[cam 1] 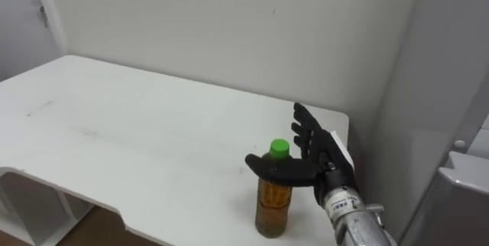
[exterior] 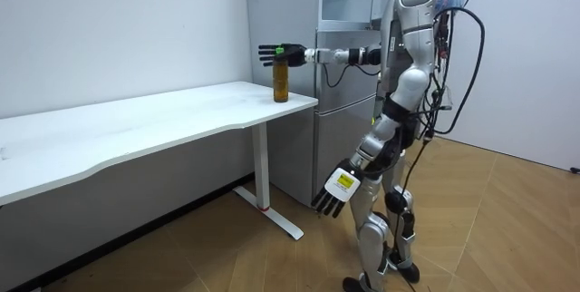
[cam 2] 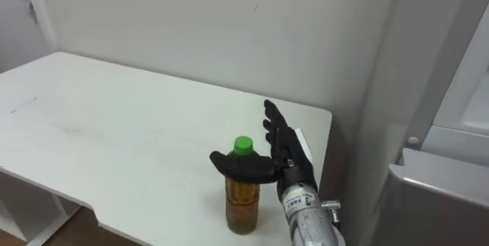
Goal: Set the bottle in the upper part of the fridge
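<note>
While the long white tabletop (cam 1: 114, 124) stretches off to the left, the clear plastic bottle of amber drink with a green cap (cam 1: 273, 200) stands upright near its right end. The right robot hand (cam 1: 309, 150) brackets the bottle's neck, fingers straight behind and thumb across the front, not yet clamped. This looks like the grasping step. Next it must close, lift and carry the bottle to the tall grey fridge (exterior: 349, 74) on the right. The left robot hand (exterior: 333, 190) hangs relaxed and open by the thigh.

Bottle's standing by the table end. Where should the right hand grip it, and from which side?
I'd grip the bottle round its straight amber body, under the green cap, coming from the robot's right. It stands upright, and the open right hand sits there, thumb in front, fingers behind.
</note>
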Available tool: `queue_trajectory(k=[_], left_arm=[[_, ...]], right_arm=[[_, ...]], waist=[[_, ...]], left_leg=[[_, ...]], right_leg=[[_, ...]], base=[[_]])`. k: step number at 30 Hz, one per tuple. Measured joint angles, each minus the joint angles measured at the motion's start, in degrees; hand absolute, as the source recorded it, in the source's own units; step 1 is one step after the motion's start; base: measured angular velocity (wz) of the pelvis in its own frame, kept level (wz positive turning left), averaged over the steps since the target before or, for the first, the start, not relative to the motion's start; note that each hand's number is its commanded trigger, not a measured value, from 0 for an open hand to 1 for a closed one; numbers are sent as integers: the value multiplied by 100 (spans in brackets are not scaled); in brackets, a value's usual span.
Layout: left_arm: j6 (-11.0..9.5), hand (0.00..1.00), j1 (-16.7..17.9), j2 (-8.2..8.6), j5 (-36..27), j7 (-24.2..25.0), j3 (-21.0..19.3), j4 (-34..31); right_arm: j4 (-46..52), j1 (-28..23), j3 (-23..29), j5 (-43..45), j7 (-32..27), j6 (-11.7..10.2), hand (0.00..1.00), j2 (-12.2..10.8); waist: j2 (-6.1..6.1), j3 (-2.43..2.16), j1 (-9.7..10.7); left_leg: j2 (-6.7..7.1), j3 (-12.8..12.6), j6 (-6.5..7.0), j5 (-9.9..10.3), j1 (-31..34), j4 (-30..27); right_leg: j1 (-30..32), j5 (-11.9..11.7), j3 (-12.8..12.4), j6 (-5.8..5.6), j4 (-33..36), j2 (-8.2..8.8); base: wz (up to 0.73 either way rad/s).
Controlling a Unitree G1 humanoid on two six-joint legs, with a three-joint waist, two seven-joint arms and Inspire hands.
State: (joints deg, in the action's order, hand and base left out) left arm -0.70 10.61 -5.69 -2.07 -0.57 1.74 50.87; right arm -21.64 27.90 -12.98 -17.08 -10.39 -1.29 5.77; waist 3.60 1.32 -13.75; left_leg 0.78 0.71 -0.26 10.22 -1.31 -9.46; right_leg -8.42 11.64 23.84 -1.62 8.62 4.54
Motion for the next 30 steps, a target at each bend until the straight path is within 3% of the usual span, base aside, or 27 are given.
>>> queue_trajectory(k=[6,11,13,15,17,18,19,20,21,23,24,25,30], left_arm=[[74,0,-92,4,-4,-51,81,6],[105,0,-118,33,-1,-125,95,1],[107,0,-119,38,0,-148,158,0],[106,0,-143,55,-2,-150,168,1],[107,0,-171,93,-1,-138,192,-16],[106,0,-186,82,-2,-128,302,-27],[80,0,-205,18,1,-127,409,-31],[75,0,-221,-11,-2,-130,403,-32],[83,0,-241,11,-8,-157,364,-30],[95,0,-245,39,-35,-145,378,-22],[92,0,-250,38,-69,-121,411,-26],[92,0,-243,24,-76,-117,412,-26],[97,0,-242,-27,-233,-112,411,-26]], right_arm=[[-680,25,-204,-103,-107,23,0,-95],[-915,25,-204,-268,-272,105,0,-120],[-943,25,-183,-279,-342,105,0,-123],[-945,35,-171,-277,-346,102,0,-128],[-1012,22,-212,-322,-436,101,0,-125],[-1183,15,-209,-377,-485,100,0,-123],[-1323,21,-211,-391,-488,101,0,-138],[-1327,29,-215,-389,-474,101,0,-155],[-1330,24,-293,-390,-440,96,0,-160],[-1382,25,-366,-456,-461,13,0,-126],[-1432,25,-387,-522,-481,-13,0,-69],[-1434,30,-380,-533,-509,-17,0,-82],[-1463,30,-383,-547,-496,-47,0,-140]], waist=[[-41,20,-92],[-80,-2,-87],[-99,-16,-96],[-65,-33,-175],[-168,-13,-204],[-248,-6,-221],[-210,-10,-273],[-174,6,-373],[-142,-40,-367],[-201,-24,-235],[-213,-19,-221],[-164,-10,-245],[-42,43,-254]], left_leg=[[30,68,23,-14,76,-3],[93,214,59,-90,265,6],[44,560,50,-99,252,0],[98,805,44,-97,283,8],[99,847,22,-115,246,32],[-15,1076,0,-176,138,98],[-107,1421,-29,-207,128,94],[-112,1529,-40,-206,164,90],[-132,1539,-142,-173,221,112],[-175,1049,-168,-192,254,127],[-208,669,-160,-198,245,139],[-227,461,-152,-203,252,140],[-175,318,-115,-200,298,100]], right_leg=[[48,0,58,-2,2,21],[218,8,162,-15,47,75],[308,60,139,-76,208,82],[233,-16,109,-59,-31,49],[209,-31,285,-67,136,54],[428,25,369,-82,648,84],[674,165,-7,-26,541,32],[793,56,-208,49,178,-29],[822,-328,-222,194,3,-88],[770,-341,0,203,14,-93],[728,-338,31,200,15,-101],[739,-337,24,199,13,-109],[749,-337,5,198,12,-79]], base=[[5],[14],[7],[-20],[-8],[0],[-23],[-29],[0],[38],[28],[16],[0]])
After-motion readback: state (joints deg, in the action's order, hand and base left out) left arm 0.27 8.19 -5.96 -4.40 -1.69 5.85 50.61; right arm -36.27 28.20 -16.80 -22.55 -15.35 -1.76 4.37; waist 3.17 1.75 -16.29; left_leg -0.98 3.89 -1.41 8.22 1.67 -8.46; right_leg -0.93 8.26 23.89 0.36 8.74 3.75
